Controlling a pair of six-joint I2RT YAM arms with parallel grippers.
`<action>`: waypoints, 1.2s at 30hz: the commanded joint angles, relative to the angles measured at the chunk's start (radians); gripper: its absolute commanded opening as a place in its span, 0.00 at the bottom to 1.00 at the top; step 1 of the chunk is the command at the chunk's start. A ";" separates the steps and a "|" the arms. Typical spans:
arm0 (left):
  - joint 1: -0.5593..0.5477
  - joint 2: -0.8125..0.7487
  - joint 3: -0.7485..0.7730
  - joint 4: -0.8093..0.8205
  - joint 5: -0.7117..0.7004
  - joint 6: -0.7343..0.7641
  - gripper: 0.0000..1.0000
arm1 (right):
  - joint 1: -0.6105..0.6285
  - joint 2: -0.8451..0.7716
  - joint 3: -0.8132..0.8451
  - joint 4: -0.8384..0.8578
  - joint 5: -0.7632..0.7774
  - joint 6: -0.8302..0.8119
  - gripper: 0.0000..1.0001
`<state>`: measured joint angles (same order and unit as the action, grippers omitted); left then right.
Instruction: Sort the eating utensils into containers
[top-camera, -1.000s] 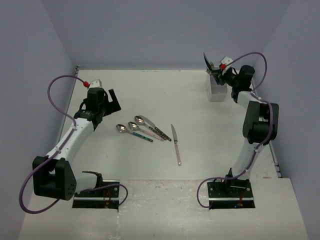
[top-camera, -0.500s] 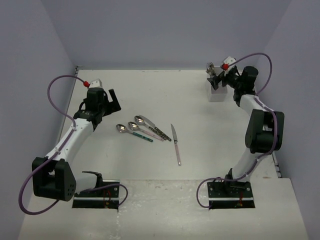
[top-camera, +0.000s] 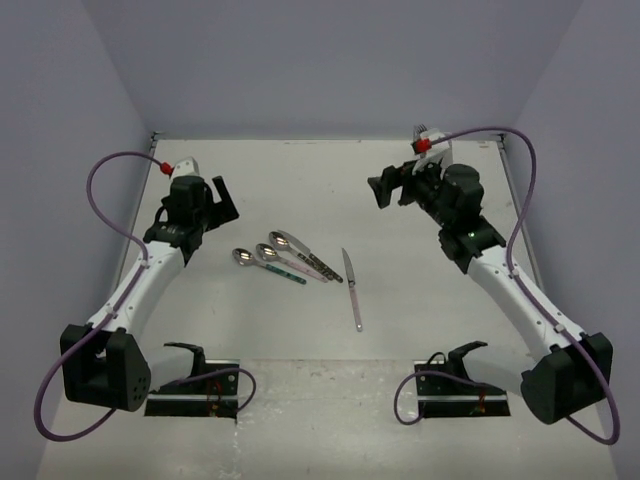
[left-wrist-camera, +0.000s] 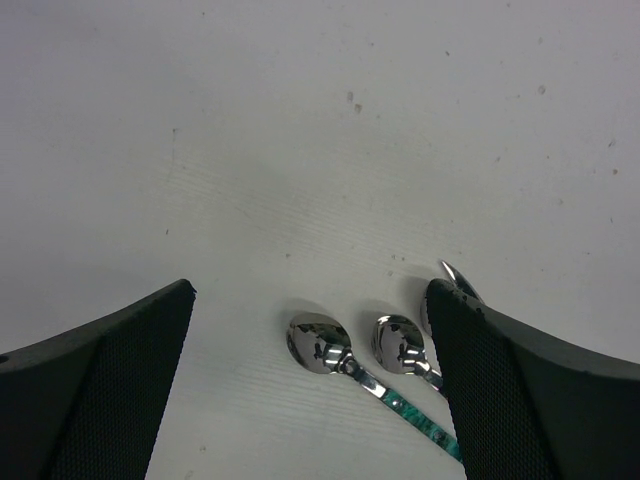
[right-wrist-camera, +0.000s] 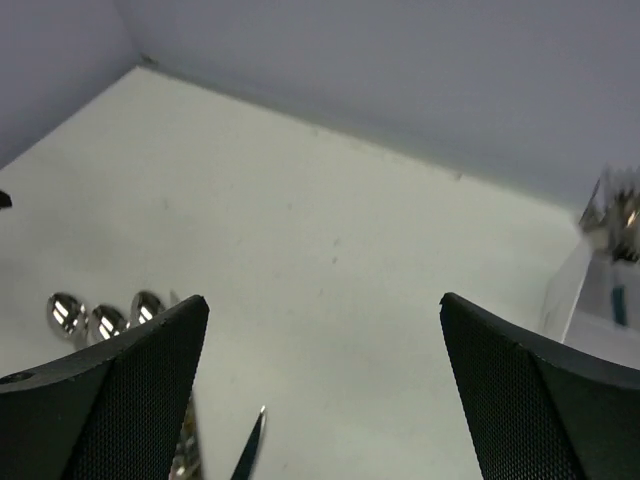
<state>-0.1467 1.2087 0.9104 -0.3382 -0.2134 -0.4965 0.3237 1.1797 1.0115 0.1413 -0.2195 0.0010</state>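
Three spoons lie side by side at centre left: a teal-handled spoon (top-camera: 243, 257) (left-wrist-camera: 318, 343), a pink-handled spoon (top-camera: 266, 251) (left-wrist-camera: 400, 340) and a dark-handled spoon (top-camera: 283, 239). To their right lies a pink-handled knife (top-camera: 351, 285), whose tip (right-wrist-camera: 250, 450) shows in the right wrist view. My left gripper (top-camera: 222, 204) (left-wrist-camera: 310, 297) hangs open just behind the spoon bowls. My right gripper (top-camera: 386, 191) (right-wrist-camera: 323, 300) is open and empty above the table's middle back. The white container (right-wrist-camera: 596, 298) stands at the back right with utensil heads (top-camera: 427, 130) sticking out; my right arm hides most of it from the top.
Grey walls close the table at the back and both sides. The right arm's purple cable (top-camera: 520, 200) loops by the right wall. The two arm bases (top-camera: 195, 385) sit at the near edge.
My right gripper has let go of a dark utensil at the container, opened, and swung left toward the table's middle. The left arm has barely shifted.
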 joint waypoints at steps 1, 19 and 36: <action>-0.005 -0.018 -0.016 0.015 -0.033 -0.024 1.00 | 0.084 -0.017 -0.082 -0.305 0.264 0.241 0.99; -0.007 -0.064 -0.059 0.001 -0.018 -0.042 1.00 | 0.436 0.320 -0.123 -0.654 0.361 0.456 0.98; -0.007 -0.063 -0.068 0.001 -0.043 -0.037 1.00 | 0.500 0.544 -0.016 -0.683 0.439 0.504 0.28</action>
<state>-0.1467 1.1568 0.8391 -0.3561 -0.2375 -0.5167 0.8181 1.6772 0.9630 -0.5465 0.1684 0.4957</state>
